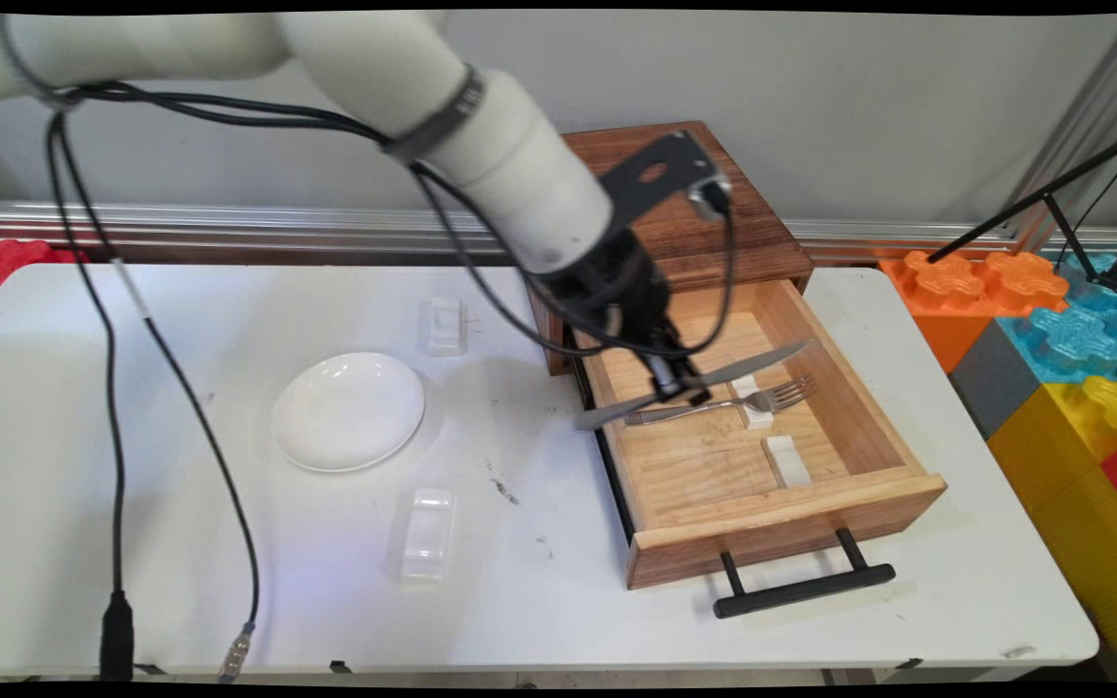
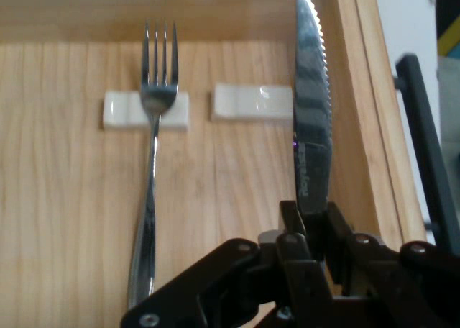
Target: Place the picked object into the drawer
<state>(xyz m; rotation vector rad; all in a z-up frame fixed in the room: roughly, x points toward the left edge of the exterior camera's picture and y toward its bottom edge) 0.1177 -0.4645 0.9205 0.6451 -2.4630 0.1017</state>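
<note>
Gripper (image 1: 680,388) clamped on a table knife (image 1: 714,376), fingers pinching it at the handle end of the blade; hand view shows the serrated blade running straight out from between the fingers, roughly parallel to the fork (image 2: 152,170); knife is held above the open wooden drawer (image 1: 883,441), clear of the drawer floor as far as the main view lets me judge

Inside the drawer: fork lying with its neck on one white cutlery rest (image 2: 145,110); a second white rest (image 2: 251,102) just beside it, bare, with the knife blade passing over or next to its end; drawer side wall close to the blade on the far side in the hand view

Handling judgement: grip is narrow and near the knife's middle, so the knife could pivot if either end touches wood first; keep it level, lower slowly, keep the blade off the side wall; alignment with the fork looks good already, so only small lateral correction seems needed to centre over the bare rest

On the bench (image 1: 229,582): white plate (image 1: 348,410) well apart to the left; two more white rests, one beyond the plate (image 1: 445,325), one nearer the camera (image 1: 428,531)
</note>
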